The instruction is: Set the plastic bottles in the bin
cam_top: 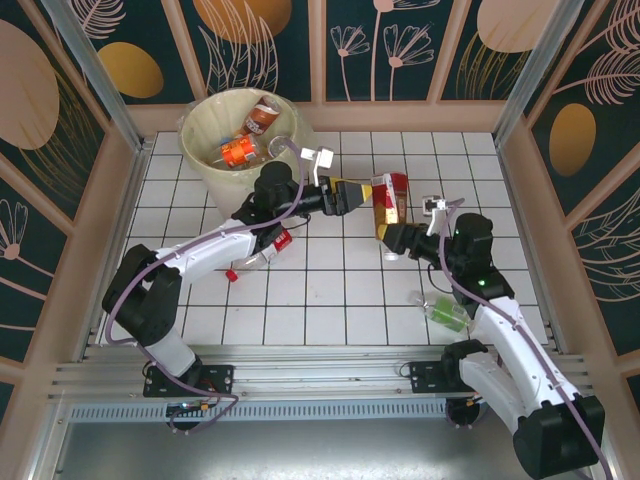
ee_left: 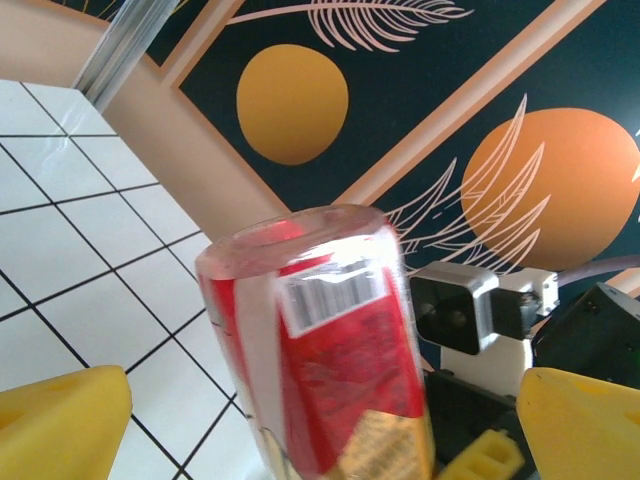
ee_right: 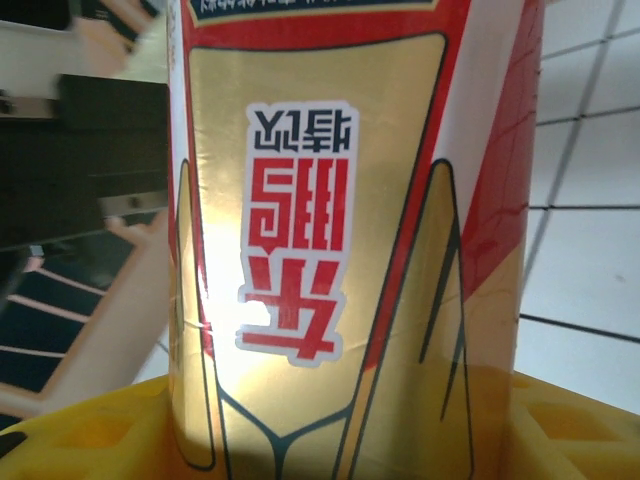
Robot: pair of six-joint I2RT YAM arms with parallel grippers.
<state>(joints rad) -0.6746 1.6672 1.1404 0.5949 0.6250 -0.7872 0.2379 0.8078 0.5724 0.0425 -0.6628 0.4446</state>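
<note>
- My right gripper [cam_top: 388,232] pinches 1 red-gold bottle [cam_top: 389,200]; my left gripper [cam_top: 362,196] is spread wide around it.
- Light, thin-walled, slick (likely empty): grip mid-body, gently.

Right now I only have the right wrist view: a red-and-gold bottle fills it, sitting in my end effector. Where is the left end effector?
Observer: The left end effector is open, with one finger on each side of the red-and-gold bottle, not closed on it.
Operator: Where's the bin from there?
Observer: The bin stands in the far-left corner of the table, just beyond the left arm's wrist.
Operator: Any other bottles on the table?
Observer: Two. A green-label bottle lies beside the right arm, and a red-label bottle lies partly under the left forearm.
</note>
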